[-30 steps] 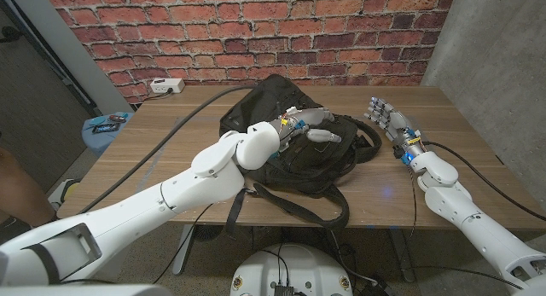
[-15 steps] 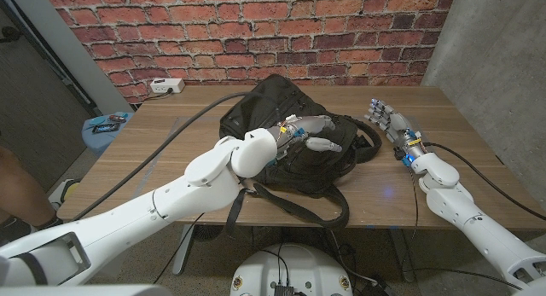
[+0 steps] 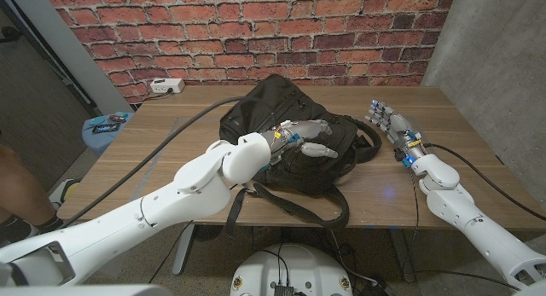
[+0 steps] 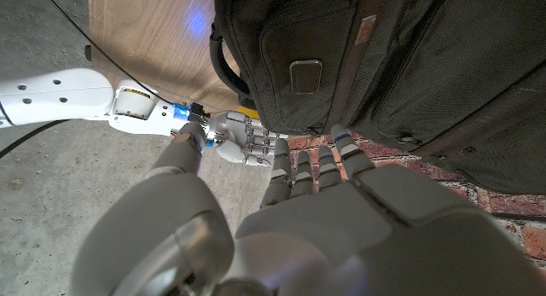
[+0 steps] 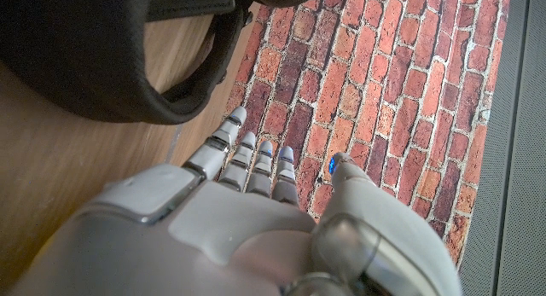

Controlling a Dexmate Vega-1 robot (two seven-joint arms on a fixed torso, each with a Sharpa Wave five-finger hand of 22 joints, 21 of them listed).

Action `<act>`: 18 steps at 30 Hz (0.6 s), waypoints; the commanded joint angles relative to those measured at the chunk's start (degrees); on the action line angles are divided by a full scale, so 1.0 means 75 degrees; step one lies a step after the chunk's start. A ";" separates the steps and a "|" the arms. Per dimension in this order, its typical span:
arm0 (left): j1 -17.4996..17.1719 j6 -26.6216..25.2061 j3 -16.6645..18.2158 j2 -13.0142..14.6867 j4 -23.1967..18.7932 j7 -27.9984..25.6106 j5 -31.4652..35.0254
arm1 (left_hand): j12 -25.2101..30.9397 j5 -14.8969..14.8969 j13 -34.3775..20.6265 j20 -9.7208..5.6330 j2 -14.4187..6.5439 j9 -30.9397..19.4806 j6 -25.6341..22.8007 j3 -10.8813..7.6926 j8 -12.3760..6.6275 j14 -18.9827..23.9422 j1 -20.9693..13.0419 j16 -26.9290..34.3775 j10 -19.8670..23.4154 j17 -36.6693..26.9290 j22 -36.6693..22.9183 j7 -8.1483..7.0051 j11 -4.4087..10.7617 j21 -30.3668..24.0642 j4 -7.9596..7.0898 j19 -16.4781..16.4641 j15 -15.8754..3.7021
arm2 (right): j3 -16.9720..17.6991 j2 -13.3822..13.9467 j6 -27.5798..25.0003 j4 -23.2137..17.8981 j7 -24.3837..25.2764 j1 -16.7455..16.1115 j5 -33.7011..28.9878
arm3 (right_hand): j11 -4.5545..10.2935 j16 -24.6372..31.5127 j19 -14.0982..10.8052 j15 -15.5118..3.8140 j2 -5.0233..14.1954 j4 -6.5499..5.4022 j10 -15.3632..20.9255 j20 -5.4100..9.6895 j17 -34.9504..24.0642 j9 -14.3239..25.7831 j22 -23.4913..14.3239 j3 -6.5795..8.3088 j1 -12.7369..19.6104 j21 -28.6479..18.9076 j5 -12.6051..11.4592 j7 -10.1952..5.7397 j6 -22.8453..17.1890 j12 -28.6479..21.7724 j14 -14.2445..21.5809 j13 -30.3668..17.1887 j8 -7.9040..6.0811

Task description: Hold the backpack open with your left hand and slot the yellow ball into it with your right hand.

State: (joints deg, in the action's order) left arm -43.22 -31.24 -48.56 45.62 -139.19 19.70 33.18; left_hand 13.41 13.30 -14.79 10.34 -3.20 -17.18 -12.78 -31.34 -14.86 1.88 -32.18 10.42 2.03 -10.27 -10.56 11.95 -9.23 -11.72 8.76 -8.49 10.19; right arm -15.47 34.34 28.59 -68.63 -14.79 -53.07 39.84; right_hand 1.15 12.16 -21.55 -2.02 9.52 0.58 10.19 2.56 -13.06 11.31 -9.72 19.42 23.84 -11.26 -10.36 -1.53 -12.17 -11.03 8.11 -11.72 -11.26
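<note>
From the head camera, the black backpack (image 3: 294, 138) is lying at the table's (image 3: 171, 147) centre; the left hand (image 3: 305, 139) is hovering over its top, fingers spread, gripping nothing. The right hand (image 3: 388, 122) is standing open at the bag's three o'clock, just apart.

Left wrist: its fingers (image 4: 317, 170) are reaching toward the bag's fabric.

Right wrist: fingers extended, a strap (image 5: 183, 98) lying just beyond them.

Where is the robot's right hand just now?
In the head view the right robot hand stands on the right side of the wooden table, fingers up and spread, holding nothing, just beside the black backpack.
</note>
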 commanded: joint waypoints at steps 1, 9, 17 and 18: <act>-0.0429 0.0303 0.0269 0.0346 -0.0277 0.0030 0.0098 | 0.0065 -0.0030 -0.0020 0.0061 0.0117 -0.0066 0.0074 0.0056 -0.0037 -0.0019 0.0019 0.0023 -0.0093 -0.0018 -0.0042 0.0012 -0.0030 -0.0051 -0.0008 0.0029 0.0052 | -0.0028 0.0023 0.0100 -0.0041 0.0094 -0.0072 -0.0116 | -0.0023 0.0065 -0.0038 -0.0209 0.0026 0.0029 -0.0019 0.0187 -0.0002 0.0017 -0.0015 0.0015 0.0063 0.0015 0.0011 0.0018 0.0020 -0.0041 -0.0003 0.0000 -0.0021; -0.0682 0.0566 0.0432 0.0540 -0.0446 0.0131 0.0140 | 0.0050 -0.0058 -0.0044 0.0073 0.0161 -0.0129 0.0146 0.0126 -0.0021 -0.0083 0.0072 0.0012 -0.0173 -0.0020 -0.0044 0.0008 -0.0053 -0.0038 -0.0026 0.0070 0.0096 | -0.0038 0.0085 0.0079 -0.0201 0.0205 -0.0206 -0.0176 | -0.0019 0.0060 -0.0038 -0.0205 0.0027 0.0037 -0.0033 0.0185 -0.0001 0.0017 -0.0015 0.0017 0.0064 0.0014 0.0011 0.0019 0.0030 -0.0037 -0.0025 0.0001 -0.0019; -0.0823 0.0778 0.0599 0.0666 -0.0505 0.0268 0.0196 | 0.0026 -0.0087 -0.0071 0.0074 0.0190 -0.0200 0.0240 0.0195 0.0004 -0.0176 0.0119 0.0001 -0.0284 -0.0023 -0.0047 0.0005 -0.0101 -0.0025 -0.0042 0.0121 0.0130 | -0.0066 0.0120 0.0102 -0.0235 0.0251 -0.0226 -0.0261 | 0.0016 0.0061 -0.0034 -0.0176 0.0027 0.0043 -0.0077 0.0178 -0.0002 0.0018 -0.0015 0.0014 0.0058 0.0015 0.0012 0.0025 0.0053 -0.0024 -0.0041 0.0002 -0.0013; -0.0845 0.0808 0.0624 0.0688 -0.0506 0.0279 0.0199 | 0.0022 -0.0090 -0.0073 0.0072 0.0191 -0.0207 0.0247 0.0201 0.0006 -0.0185 0.0123 0.0001 -0.0299 -0.0023 -0.0047 0.0006 -0.0117 -0.0026 -0.0043 0.0123 0.0128 | -0.0067 0.0119 0.0108 -0.0233 0.0254 -0.0226 -0.0265 | 0.0011 0.0061 -0.0035 -0.0174 0.0028 0.0044 -0.0076 0.0171 -0.0002 0.0018 -0.0015 0.0014 0.0059 0.0015 0.0012 0.0025 0.0052 -0.0025 -0.0042 0.0002 -0.0014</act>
State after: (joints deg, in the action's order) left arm -47.79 -27.31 -45.48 49.25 -142.14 20.77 34.08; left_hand 13.40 12.85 -15.06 10.88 -2.31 -18.51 -11.34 -30.16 -14.86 0.79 -31.29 10.42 0.38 -10.27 -10.81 11.78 -9.82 -11.72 8.52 -7.95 10.86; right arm -15.75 34.93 29.14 -69.88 -13.43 -54.35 38.56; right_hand 1.25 12.16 -21.55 -2.02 9.52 0.64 9.68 2.56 -13.06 11.31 -9.73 19.36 23.84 -11.26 -10.36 -1.22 -11.86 -11.03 8.11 -11.72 -11.26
